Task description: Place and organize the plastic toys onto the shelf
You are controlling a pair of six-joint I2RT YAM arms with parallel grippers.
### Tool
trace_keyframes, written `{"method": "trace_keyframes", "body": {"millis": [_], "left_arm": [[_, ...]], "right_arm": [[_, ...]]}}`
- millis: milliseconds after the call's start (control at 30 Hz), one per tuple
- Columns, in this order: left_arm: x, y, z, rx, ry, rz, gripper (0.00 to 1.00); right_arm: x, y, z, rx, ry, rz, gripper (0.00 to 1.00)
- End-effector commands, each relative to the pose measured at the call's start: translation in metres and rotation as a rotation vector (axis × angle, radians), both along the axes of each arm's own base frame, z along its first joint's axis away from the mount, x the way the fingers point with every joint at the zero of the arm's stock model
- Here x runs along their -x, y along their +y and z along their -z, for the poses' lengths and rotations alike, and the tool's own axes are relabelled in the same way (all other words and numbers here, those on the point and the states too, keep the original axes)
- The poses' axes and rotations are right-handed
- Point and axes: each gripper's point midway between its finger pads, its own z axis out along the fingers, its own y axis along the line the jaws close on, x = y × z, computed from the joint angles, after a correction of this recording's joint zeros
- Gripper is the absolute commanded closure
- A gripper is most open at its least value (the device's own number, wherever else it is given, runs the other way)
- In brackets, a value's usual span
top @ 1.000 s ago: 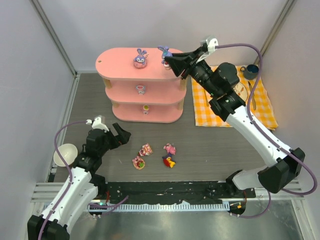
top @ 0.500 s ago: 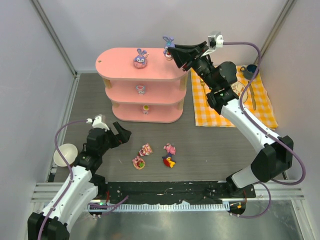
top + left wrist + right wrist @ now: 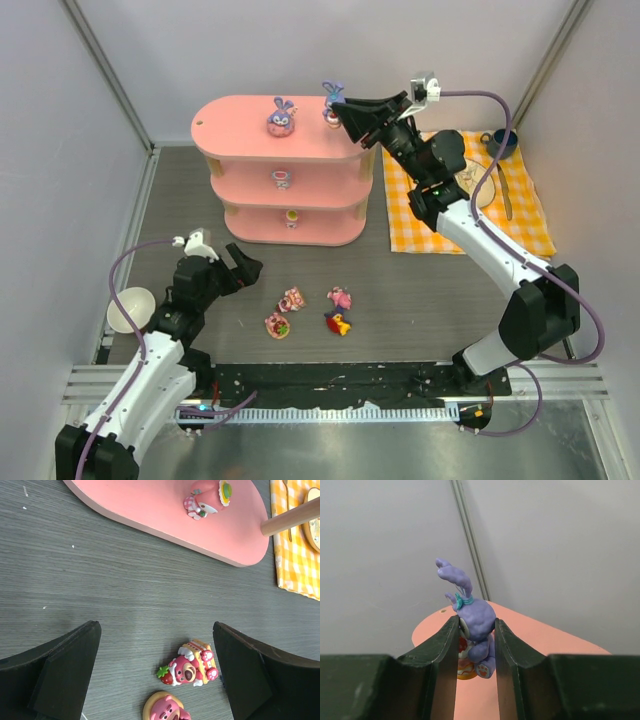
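Right gripper [image 3: 341, 108] is clamped on a purple bunny [image 3: 475, 616], held upright over the right end of the pink shelf [image 3: 235, 135], top board; contact with the board unclear. Second bunny [image 3: 281, 118] stands mid-board. Middle-tier toy [image 3: 282, 178] and bottom-tier toy [image 3: 291, 215] sit in place. Left gripper [image 3: 156, 630] hangs low over the table [image 3: 450, 290], fingers apart, holding nothing. Four loose toys [image 3: 291, 299] lie in front of the shelf.

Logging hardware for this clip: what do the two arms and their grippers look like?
Left arm and right arm: white links, black joints. Left gripper and right gripper: broad black fingers, with a white module at the wrist. A purple-grey cable loops along each arm.
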Motion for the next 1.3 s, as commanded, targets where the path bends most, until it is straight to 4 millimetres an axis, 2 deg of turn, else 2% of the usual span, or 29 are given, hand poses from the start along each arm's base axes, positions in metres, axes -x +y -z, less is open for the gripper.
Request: {"method": "trace_keyframes", "body": {"millis": [0,667,1100,1267], "left_arm": [[-0.007,-0.004,-0.017,0.014,-0.06,0.011,0.0],[-0.007,-0.003,-0.015,0.015,-0.061,0.009,0.0],[-0.007,-0.003,-0.015,0.015,-0.062,0.009,0.0],[-0.007,-0.003,-0.014,0.015,-0.061,0.009,0.0]], "right_arm": [[0.007,-0.005,-0.011,-0.044,-0.052,-0.002,0.99],[-0.008,0.003,0.021,-0.005,0.002,-0.001,0.99],[-0.01,0.006,0.03,0.023,0.009,-0.005,0.99],[-0.011,0.006,0.033,0.033,0.011,0.0,0.94]]}}
